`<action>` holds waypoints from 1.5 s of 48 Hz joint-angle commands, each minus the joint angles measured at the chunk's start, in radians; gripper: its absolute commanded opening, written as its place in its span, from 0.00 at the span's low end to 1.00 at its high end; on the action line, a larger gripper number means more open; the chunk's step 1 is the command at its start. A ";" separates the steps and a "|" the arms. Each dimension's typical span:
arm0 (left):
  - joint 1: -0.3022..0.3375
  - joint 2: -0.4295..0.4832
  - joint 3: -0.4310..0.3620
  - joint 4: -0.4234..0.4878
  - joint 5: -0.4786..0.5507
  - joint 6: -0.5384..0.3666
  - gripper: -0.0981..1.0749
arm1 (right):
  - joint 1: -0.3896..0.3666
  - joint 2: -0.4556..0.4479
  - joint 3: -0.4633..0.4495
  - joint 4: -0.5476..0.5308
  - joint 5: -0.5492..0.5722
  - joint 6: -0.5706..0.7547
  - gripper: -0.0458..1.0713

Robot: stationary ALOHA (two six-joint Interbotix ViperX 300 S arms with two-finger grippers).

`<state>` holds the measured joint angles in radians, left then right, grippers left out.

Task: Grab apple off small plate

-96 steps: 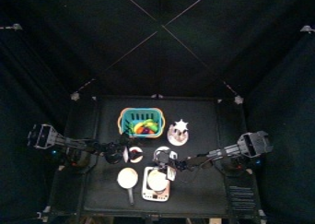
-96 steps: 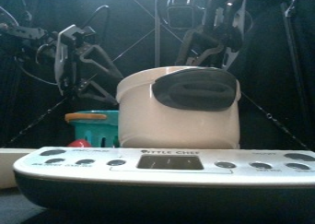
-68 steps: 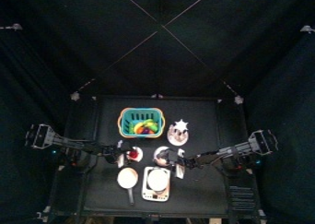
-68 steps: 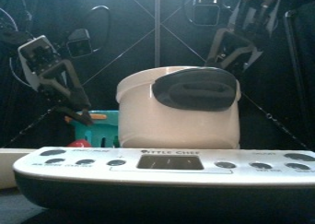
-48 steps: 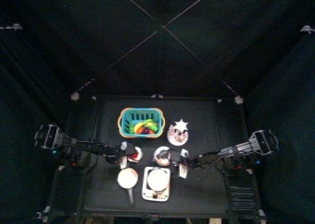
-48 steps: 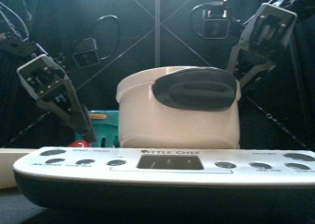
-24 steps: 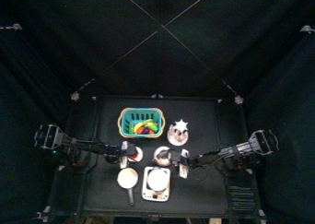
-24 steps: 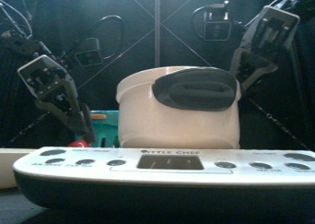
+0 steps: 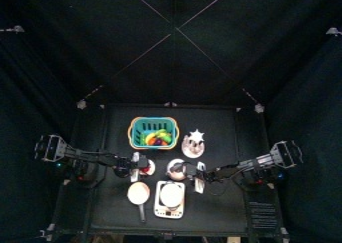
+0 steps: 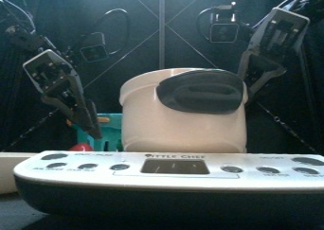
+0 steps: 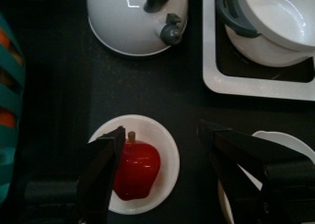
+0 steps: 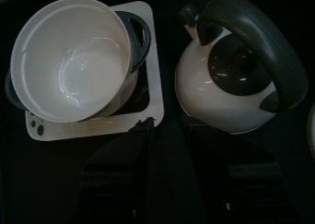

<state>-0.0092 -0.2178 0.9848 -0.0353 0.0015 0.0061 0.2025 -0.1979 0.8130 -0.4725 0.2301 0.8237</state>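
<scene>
A red apple point(image 11: 138, 168) lies on a small white plate point(image 11: 167, 140). In the left wrist view my left gripper point(image 11: 167, 172) hangs right above it, jaws open, one on each side of the plate. In the top view the plate point(image 9: 144, 168) sits left of the table's middle with the left gripper point(image 9: 132, 166) at it. In the front view the left gripper point(image 10: 79, 115) hangs low at the left. My right gripper point(image 9: 201, 175) is open and empty over the table's right half, above a white kettle with a black handle point(image 12: 234, 71).
A white toy hob point(image 10: 177, 111) with a pot point(image 12: 74, 57) on it stands at the table's front. The white kettle with a black knob point(image 11: 138, 16) stands near the small plate. A teal basket of fruit point(image 9: 155, 135) and another plate point(image 9: 197, 140) stand at the back.
The left arm has come down from higher over the table to low beside the hob. In the last half second the left gripper has shifted only slightly; the right has held still.
</scene>
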 commanded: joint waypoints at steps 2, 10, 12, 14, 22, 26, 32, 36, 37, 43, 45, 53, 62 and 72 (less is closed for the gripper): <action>0.009 -0.008 -0.011 0.011 -0.002 0.003 0.91 | -0.003 -0.011 -0.008 0.002 -0.003 0.000 0.68; 0.025 0.012 -0.011 0.034 0.023 0.002 0.91 | -0.005 -0.005 -0.008 0.002 -0.008 -0.002 0.68; 0.032 0.015 -0.014 0.034 0.035 0.002 0.91 | -0.005 -0.002 -0.008 0.002 -0.009 0.000 0.68; 0.040 0.017 -0.015 0.032 0.043 0.002 0.91 | -0.005 0.000 -0.008 0.002 -0.008 -0.002 0.68; 0.046 0.014 -0.029 0.037 0.057 0.003 0.92 | -0.006 0.000 -0.009 0.002 -0.008 -0.002 0.68; 0.046 0.015 -0.029 0.040 0.063 0.005 0.92 | -0.005 0.002 -0.009 0.002 -0.008 -0.002 0.68; 0.049 0.021 -0.029 0.048 0.092 0.003 0.92 | -0.006 0.002 -0.009 0.002 -0.009 -0.002 0.68; 0.051 0.031 -0.029 0.048 0.109 0.003 0.92 | -0.006 0.003 -0.008 0.002 -0.009 -0.002 0.68; 0.051 0.032 -0.031 0.048 0.110 0.002 0.92 | -0.006 0.002 -0.008 0.002 -0.009 -0.002 0.68; 0.052 0.055 -0.031 0.048 0.112 0.002 0.92 | -0.006 0.005 -0.009 0.002 -0.009 -0.002 0.68; 0.052 0.067 -0.032 0.048 0.109 0.002 0.92 | -0.008 0.006 -0.011 0.002 -0.009 -0.002 0.68; 0.052 0.123 -0.041 0.048 0.109 0.000 0.92 | -0.008 0.008 -0.008 0.002 -0.009 -0.002 0.68; 0.054 0.160 -0.063 0.052 0.109 0.002 0.92 | -0.008 0.008 -0.006 0.002 -0.011 -0.002 0.68; 0.055 0.161 -0.051 0.055 0.132 0.002 0.91 | -0.008 0.008 -0.006 0.002 -0.011 -0.002 0.68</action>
<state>0.0414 -0.0522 0.9419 0.0169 0.1273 0.0061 0.1963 -0.1795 0.8145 -0.4709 0.2255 0.8237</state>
